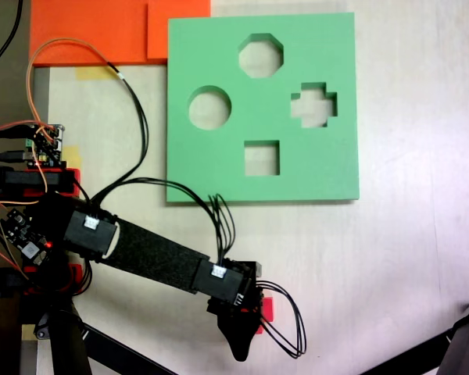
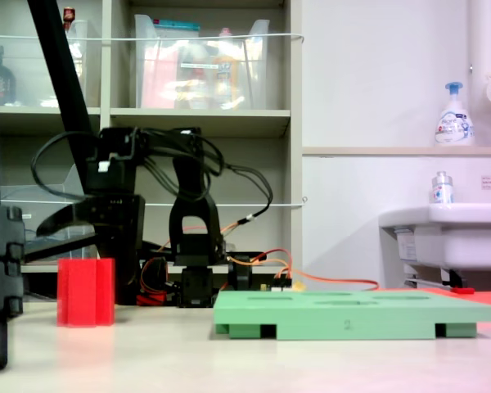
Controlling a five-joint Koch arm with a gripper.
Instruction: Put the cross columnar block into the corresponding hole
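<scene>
The red cross columnar block (image 2: 85, 292) stands upright on the table, far from the green foam board (image 1: 219, 176). In the first exterior view only a sliver of the block (image 1: 267, 309) shows, at the right edge of my gripper (image 1: 246, 332). In the second exterior view my gripper (image 2: 82, 231) hangs just above and behind the block. Its curved jaw is swung out to the second exterior view's left, so it looks open and holds nothing. The plus-shaped hole (image 1: 313, 105) sits empty near the board's right side in the first exterior view. From the side the board (image 2: 352, 315) lies flat.
The board also has an octagonal (image 1: 260, 55), a round (image 1: 209, 108) and a square cutout (image 1: 261, 158). Orange foam sheets (image 1: 102, 31) lie at the first exterior view's top left. The arm's base with circuit boards and wires (image 1: 39, 148) is at the left. A tripod leg (image 1: 461, 344) enters bottom right.
</scene>
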